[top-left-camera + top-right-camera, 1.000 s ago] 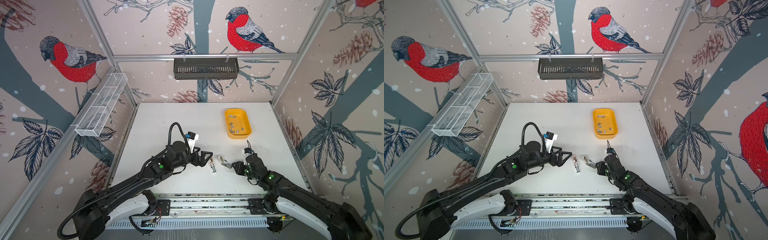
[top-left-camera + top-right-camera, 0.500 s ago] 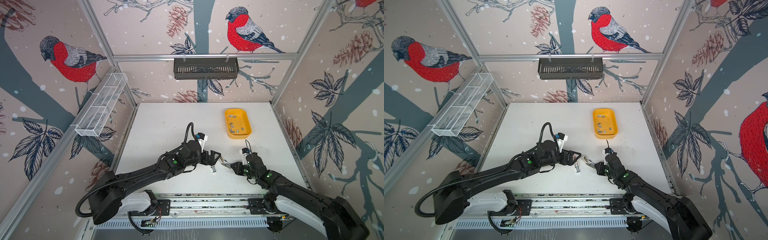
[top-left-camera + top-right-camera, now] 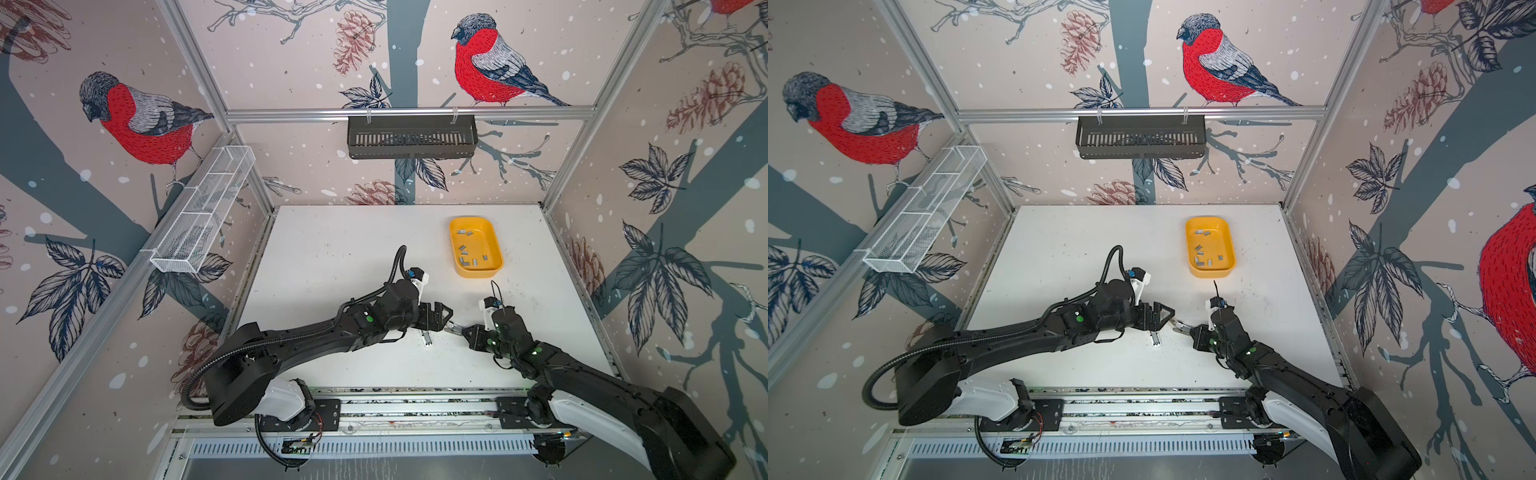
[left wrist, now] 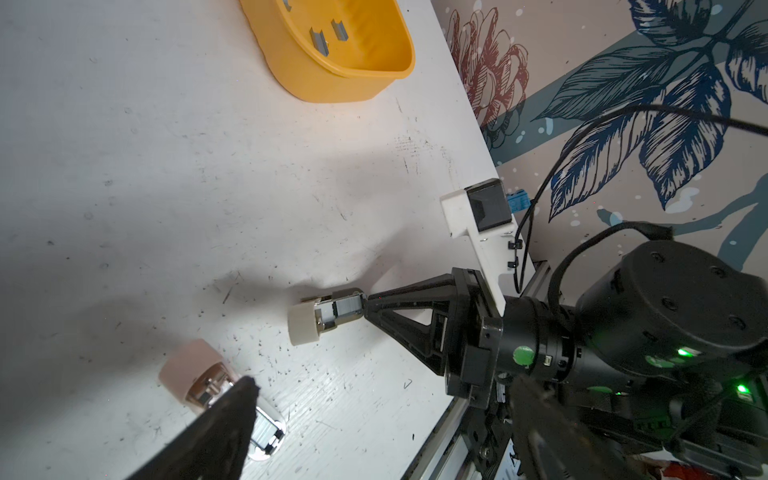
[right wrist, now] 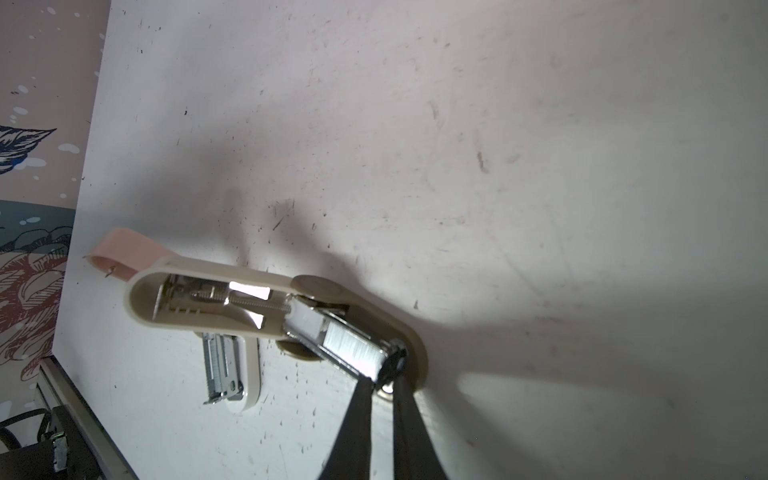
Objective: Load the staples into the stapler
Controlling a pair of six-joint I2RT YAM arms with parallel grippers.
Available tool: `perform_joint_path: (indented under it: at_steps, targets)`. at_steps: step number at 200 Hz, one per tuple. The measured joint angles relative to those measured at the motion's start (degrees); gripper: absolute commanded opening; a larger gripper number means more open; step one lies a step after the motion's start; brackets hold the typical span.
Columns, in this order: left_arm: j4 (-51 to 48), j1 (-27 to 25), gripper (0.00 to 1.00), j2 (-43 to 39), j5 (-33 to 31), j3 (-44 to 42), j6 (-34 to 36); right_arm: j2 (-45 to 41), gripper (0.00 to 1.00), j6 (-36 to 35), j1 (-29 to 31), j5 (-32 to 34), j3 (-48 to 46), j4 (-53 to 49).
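An opened cream stapler (image 5: 266, 299) rests on the table, its metal magazine (image 4: 347, 306) carrying a strip of staples (image 5: 353, 345). My right gripper (image 5: 388, 378) is shut on the front tip of that magazine; in both top views it (image 3: 459, 330) (image 3: 1187, 330) points left. My left gripper (image 3: 442, 318) (image 3: 1165, 316) stands open well above that stapler, with nothing between its fingers (image 4: 237, 411). A second small stapler (image 4: 208, 374) (image 3: 427, 337), with a white base and a pink end, lies on the table under the left gripper. More staples (image 3: 469, 253) (image 3: 1204, 255) lie loose in the yellow tray.
The yellow tray (image 3: 496, 266) (image 4: 365, 79) stands at the back right of the white table. A black basket (image 3: 411, 137) hangs on the back wall and a white mesh rack (image 3: 203, 212) on the left wall. The metal rail (image 3: 415, 411) runs along the table's front edge.
My left arm has reached to the right, bringing its open gripper closer to the stapler in the right gripper. The right jaws have closed a little tighter.
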Motion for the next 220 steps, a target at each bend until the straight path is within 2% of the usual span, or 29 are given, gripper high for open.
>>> perform_joint_path:
  at_steps: [19, 41, 62, 220]
  targets:
    - [-0.83, -0.61, 0.94, 2.03, 0.17, 1.79, -0.87, -0.31, 0.14, -0.57, -0.15, 0.02, 0.0, -0.07]
    - [-2.29, -1.16, 0.94, 3.74, -0.04, 3.82, -1.84, -1.79, 0.21, -1.01, -0.42, 0.07, 0.02, -0.26]
    - [-3.52, -1.31, 0.94, 4.2, -0.44, 4.15, -2.84, -3.32, 0.22, -1.11, -0.81, 0.2, 0.11, -0.37]
    - [-4.31, -1.14, 0.94, 10.05, -0.94, 5.33, -6.38, 1.33, 0.13, -1.38, -2.25, -0.92, 0.0, 2.58]
